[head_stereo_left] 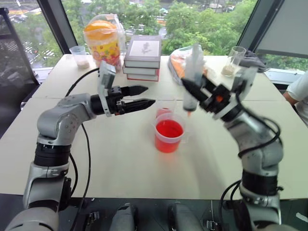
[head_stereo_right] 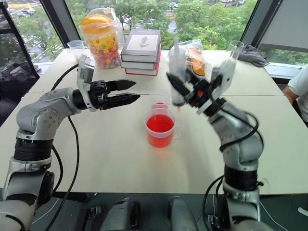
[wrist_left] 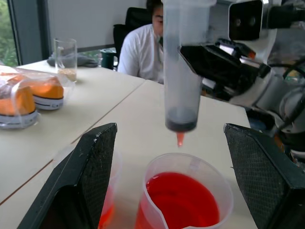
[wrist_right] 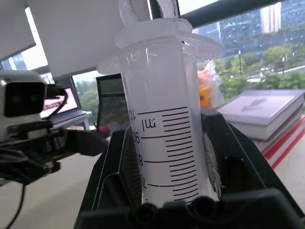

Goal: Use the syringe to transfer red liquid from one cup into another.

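Over mid-table, syringe (head_stereo_left: 191,82) upright, clamped on barrel by right gripper (head_stereo_left: 208,96), orange tip down just above and behind wide red cup (head_stereo_left: 169,134). Left gripper (head_stereo_left: 143,96) level, pointing right toward syringe, jaws spread wide, empty, apart from it. Narrow cup (head_stereo_left: 163,109) touching or just behind wide cup, mostly blocked by it; only a little red visible. Red liquid (wrist_left: 182,206) filling wide cup well up.

Handling guess: syringe light, stiff plastic, smooth and slippery under pads; barrel grip fine, best kept mid-barrel so flange and plunger head stay free for other gripper. Cups thin, light, tippy; a nudge likely to spill. Liquid watery, drips from tip probable.

Hard to read: plunger top cut off in left wrist view, blurred in head views. Barrel seemingly empty, plunger seal low near tip. Narrow cup fill level unclear. Far side: books (head_stereo_left: 143,57), snack jar (head_stereo_left: 102,41), two powder cups (head_stereo_left: 79,56), seated person at right edge, partly cropped.
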### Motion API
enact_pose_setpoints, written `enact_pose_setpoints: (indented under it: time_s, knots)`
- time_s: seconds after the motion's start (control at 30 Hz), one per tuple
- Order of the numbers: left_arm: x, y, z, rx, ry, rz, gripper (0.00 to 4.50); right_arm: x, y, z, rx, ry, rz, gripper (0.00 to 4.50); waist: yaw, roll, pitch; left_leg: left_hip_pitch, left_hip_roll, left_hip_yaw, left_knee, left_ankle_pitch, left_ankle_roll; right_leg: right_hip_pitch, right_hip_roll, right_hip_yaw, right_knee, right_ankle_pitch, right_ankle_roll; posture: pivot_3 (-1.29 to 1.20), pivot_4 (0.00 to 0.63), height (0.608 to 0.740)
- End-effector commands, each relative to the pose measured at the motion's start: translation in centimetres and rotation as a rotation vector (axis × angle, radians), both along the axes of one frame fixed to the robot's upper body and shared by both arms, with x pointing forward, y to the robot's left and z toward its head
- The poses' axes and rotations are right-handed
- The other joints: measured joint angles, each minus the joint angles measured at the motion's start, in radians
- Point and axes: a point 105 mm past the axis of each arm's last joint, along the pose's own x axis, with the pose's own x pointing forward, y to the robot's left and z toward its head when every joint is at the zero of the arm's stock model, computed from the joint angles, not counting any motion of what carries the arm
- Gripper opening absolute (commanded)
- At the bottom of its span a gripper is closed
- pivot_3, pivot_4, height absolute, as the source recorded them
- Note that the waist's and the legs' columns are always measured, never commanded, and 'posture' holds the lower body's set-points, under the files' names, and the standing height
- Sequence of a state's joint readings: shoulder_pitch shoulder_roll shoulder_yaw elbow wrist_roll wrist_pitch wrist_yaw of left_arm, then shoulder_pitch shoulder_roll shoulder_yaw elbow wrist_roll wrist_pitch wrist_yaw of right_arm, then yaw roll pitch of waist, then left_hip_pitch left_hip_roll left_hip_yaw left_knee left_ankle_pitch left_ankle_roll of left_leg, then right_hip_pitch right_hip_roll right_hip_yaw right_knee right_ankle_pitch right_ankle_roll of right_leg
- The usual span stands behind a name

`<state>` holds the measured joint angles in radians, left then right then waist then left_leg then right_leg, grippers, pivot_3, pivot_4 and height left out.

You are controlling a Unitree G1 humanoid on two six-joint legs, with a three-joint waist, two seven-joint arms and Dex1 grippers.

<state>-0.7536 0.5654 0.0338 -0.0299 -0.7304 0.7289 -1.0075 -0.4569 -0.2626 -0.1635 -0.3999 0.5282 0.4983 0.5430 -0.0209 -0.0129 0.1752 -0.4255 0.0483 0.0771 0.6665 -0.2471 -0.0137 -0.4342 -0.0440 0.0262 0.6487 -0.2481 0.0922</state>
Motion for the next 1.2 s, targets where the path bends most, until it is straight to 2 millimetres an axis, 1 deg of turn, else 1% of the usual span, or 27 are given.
enact_pose_setpoints:
  time_s: [0.03, 0.13, 0.23, 0.3, 0.43, 0.53, 0.6, 0.7, 0.77, 0.9, 0.97, 1.0, 1.03, 1.1, 1.2]
  knots:
    - [-0.2, -0.3, 1.4, 0.003, -0.062, -0.03, 3.7, -1.2, 1.3, 1.0, 0.011, -0.106, 0.002, 1.39, 0.0, 0.0, 0.0, 0.0, 0.0, 0.0, 0.0, 0.0, 0.0, 0.0, 0.0, 0.0, 0.0, 0.0, 0.0, 0.0, 0.15, 0.74]
    - [-0.1, -0.5, 1.6, 0.007, -0.068, -0.043, 3.7, -0.7, 1.9, -0.7, 0.006, -0.085, -0.007, 1.39, 0.001, 0.0, 0.0, 0.001, 0.0, -0.001, 0.0, 0.0, 0.0, 0.0, 0.001, 0.0, 0.001, 0.0, 0.0, 0.0, 0.15, 0.74]
    - [-0.2, -0.6, 1.9, 0.008, -0.075, -0.053, 3.7, -0.3, 1.9, -2.1, 0.0, -0.069, -0.029, 1.39, 0.0, 0.0, 0.0, 0.001, 0.001, -0.001, 0.0, 0.0, 0.0, 0.0, 0.002, 0.0, 0.001, 0.0, 0.0, 0.0, 0.15, 0.74]
    - [-0.2, -0.6, 2.0, 0.01, -0.077, -0.056, 3.7, -0.1, 1.8, -2.4, -0.001, -0.074, -0.041, 1.39, -0.002, 0.0, 0.0, 0.001, 0.001, -0.001, 0.0, 0.0, 0.0, 0.0, 0.002, 0.0, 0.001, 0.0, 0.0, 0.0, 0.15, 0.74]
    - [-0.4, -0.5, 2.1, 0.014, -0.081, -0.057, 3.7, 0.5, 1.2, -2.0, 0.004, -0.095, -0.074, 1.39, -0.002, 0.0, 0.0, 0.002, 0.001, -0.001, 0.0, 0.0, 0.0, 0.0, 0.002, 0.0, 0.001, 0.0, 0.0, 0.0, 0.15, 0.74]
    - [-0.5, -0.3, 2.1, 0.013, -0.081, -0.052, 3.7, 0.9, 0.7, -1.7, -0.004, -0.117, -0.098, 1.39, 0.001, 0.0, 0.0, 0.002, 0.001, -0.001, 0.0, 0.0, 0.0, 0.0, 0.002, 0.001, 0.001, 0.0, 0.0, 0.0, 0.15, 0.74]
    - [-0.5, -0.3, 2.0, 0.012, -0.081, -0.049, 3.7, 1.0, 0.2, -1.0, -0.015, -0.144, -0.113, 1.39, 0.003, 0.0, 0.0, 0.001, 0.001, -0.001, 0.0, 0.0, 0.0, 0.0, 0.002, 0.0, 0.001, 0.0, 0.0, 0.0, 0.15, 0.74]
    - [-0.6, -0.3, 1.9, 0.009, -0.08, -0.046, 3.7, 1.0, -0.5, 0.7, -0.03, -0.2, -0.135, 1.39, 0.004, 0.0, 0.0, 0.001, 0.001, -0.001, 0.0, 0.0, 0.0, 0.0, 0.001, 0.0, 0.001, 0.0, 0.0, 0.0, 0.15, 0.74]
    - [-0.6, -0.3, 1.8, 0.009, -0.079, -0.045, 3.7, 0.7, -0.6, 1.9, -0.034, -0.231, -0.133, 1.39, 0.005, 0.0, 0.0, 0.001, 0.001, -0.001, 0.0, 0.0, 0.0, 0.0, 0.001, 0.0, 0.001, 0.0, 0.0, 0.0, 0.15, 0.74]
    - [-0.6, -0.3, 1.7, 0.006, -0.077, -0.044, 3.7, -0.6, 0.0, 4.1, -0.016, -0.267, -0.089, 1.39, 0.005, 0.0, 0.0, 0.001, 0.001, -0.001, 0.0, 0.0, 0.0, 0.0, 0.001, 0.0, 0.001, 0.0, 0.0, 0.0, 0.15, 0.74]
    - [-0.6, -0.3, 1.6, 0.004, -0.075, -0.045, 3.7, -1.5, 1.0, 3.8, 0.02, -0.221, -0.02, 1.39, 0.004, 0.0, 0.0, 0.001, 0.001, -0.001, 0.0, 0.0, 0.0, 0.0, 0.001, 0.0, 0.001, 0.0, 0.0, 0.0, 0.15, 0.74]
    - [-0.6, -0.3, 1.6, 0.003, -0.075, -0.046, 3.7, -1.7, 1.4, 3.3, 0.029, -0.199, -0.001, 1.39, 0.004, 0.0, 0.0, 0.001, 0.001, -0.001, 0.0, 0.0, 0.0, 0.0, 0.001, 0.0, 0.001, 0.0, 0.0, 0.0, 0.15, 0.74]
    - [-0.6, -0.3, 1.6, 0.003, -0.075, -0.046, 3.7, -1.8, 1.9, 2.5, 0.03, -0.171, 0.013, 1.39, 0.005, 0.0, 0.0, 0.001, 0.001, -0.001, 0.0, 0.0, 0.0, 0.0, 0.001, 0.0, 0.001, 0.0, 0.0, 0.0, 0.15, 0.74]
    - [-0.5, -0.4, 1.7, 0.001, -0.075, -0.05, 3.7, -1.9, 2.5, 1.0, 0.04, -0.125, 0.021, 1.39, 0.005, -0.001, 0.0, 0.001, 0.001, -0.001, 0.0, 0.0, 0.0, 0.0, 0.001, 0.0, 0.001, 0.0, 0.0, 0.0, 0.15, 0.74]
    - [-0.5, -0.4, 1.8, 0.002, -0.078, -0.053, 3.7, -1.7, 3.0, -0.3, 0.047, -0.097, 0.021, 1.39, 0.004, -0.001, 0.0, 0.001, 0.001, -0.001, 0.0, 0.0, 0.0, 0.0, 0.001, 0.0, 0.001, 0.0, 0.0, 0.0, 0.15, 0.74]
